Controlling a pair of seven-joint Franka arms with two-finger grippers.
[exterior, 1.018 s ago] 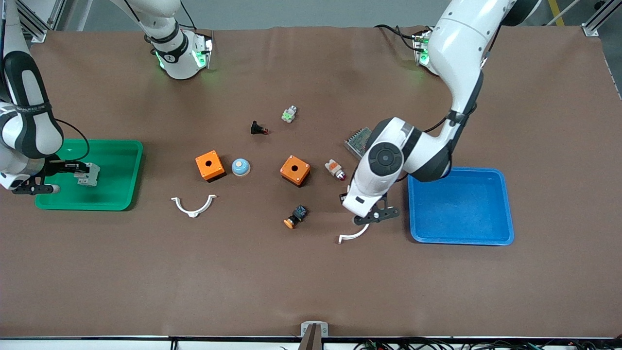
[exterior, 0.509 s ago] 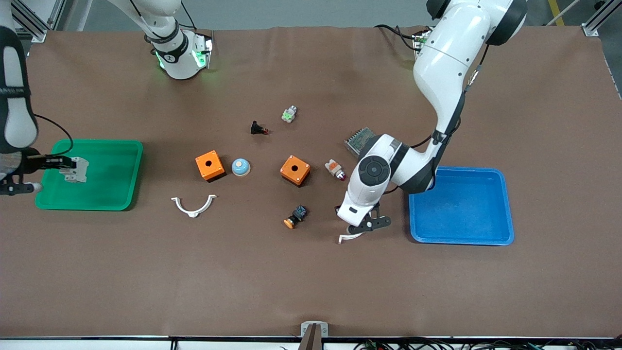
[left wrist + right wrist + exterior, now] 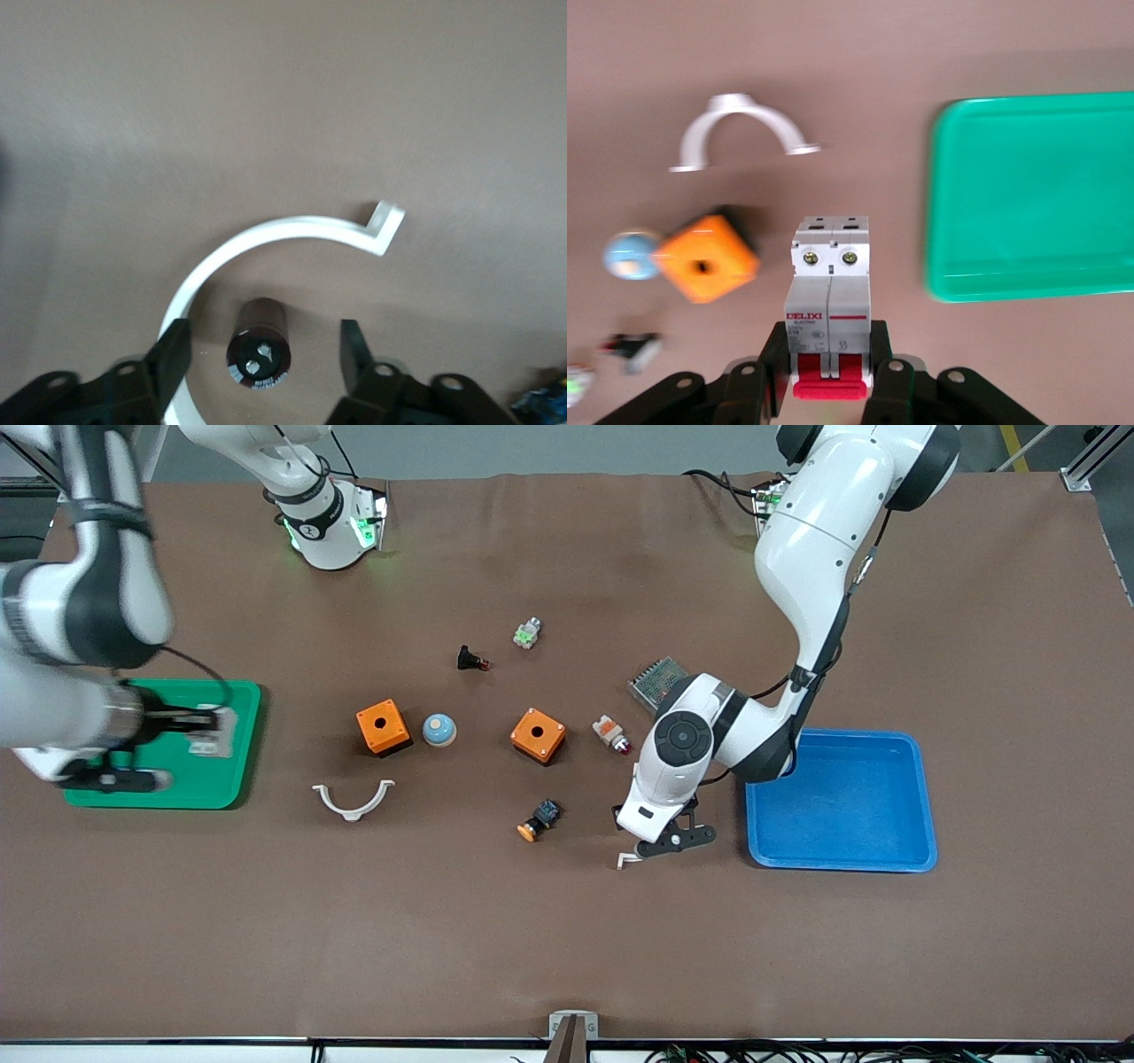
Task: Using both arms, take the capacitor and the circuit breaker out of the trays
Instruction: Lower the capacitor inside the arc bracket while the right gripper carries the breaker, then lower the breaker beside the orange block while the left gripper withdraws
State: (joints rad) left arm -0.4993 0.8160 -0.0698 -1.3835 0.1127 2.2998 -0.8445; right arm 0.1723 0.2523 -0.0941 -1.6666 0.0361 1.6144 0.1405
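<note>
The capacitor, a tiny black cylinder with a lighter top, stands on the brown mat inside the curve of a white half-ring clip. My left gripper is open, with one finger on each side of the capacitor and not touching it. In the front view the left gripper sits low over that clip, beside the blue tray, and hides the capacitor. My right gripper is shut on the white and grey breaker. It holds the breaker in the air over the green tray.
On the mat between the trays lie two orange boxes, a blue dome, a second white clip, a black-blue part with orange button, a white-orange part, a black red-tipped part and a grey mesh block.
My right arm has risen and carried the breaker across the green tray toward the table's middle. My left gripper has come down over the white clip, around the capacitor.
</note>
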